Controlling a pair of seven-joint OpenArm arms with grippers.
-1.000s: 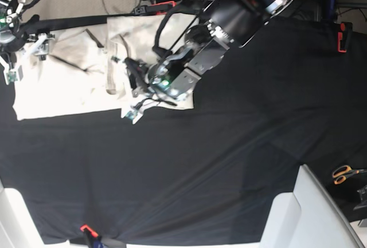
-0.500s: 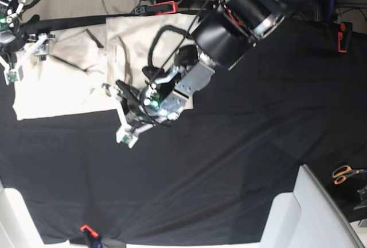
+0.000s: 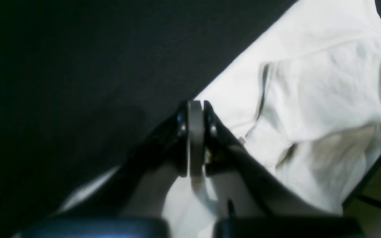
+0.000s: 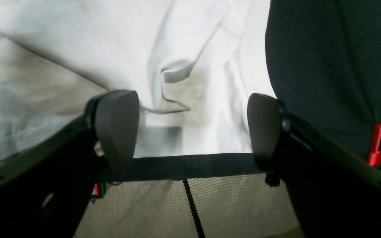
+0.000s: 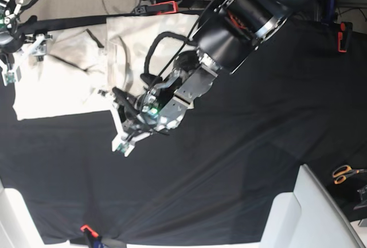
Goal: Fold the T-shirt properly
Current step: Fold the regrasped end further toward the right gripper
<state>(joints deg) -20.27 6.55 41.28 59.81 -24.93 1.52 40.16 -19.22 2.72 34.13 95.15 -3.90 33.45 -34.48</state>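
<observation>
L end effector (image 3: 196,138) is pressed together, nothing visibly pinched, over the T-shirt (image 3: 309,109) right by its edge. R end effector (image 4: 192,129) is spread wide, empty, hovering above the shirt's far end by the worktop edge. Shirt looks soft, light, limp, prob. wrinkles easily; best pinched at hem or sleeve corners. No labels or writing readable.

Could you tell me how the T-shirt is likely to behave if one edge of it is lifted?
The T-shirt is probably floppy: soft creases and overlapping flaps show it drapes rather than holds shape. It looks thin, so likely light. Lifted at one edge, the rest would probably sag and drag across the black tablecloth.
</observation>
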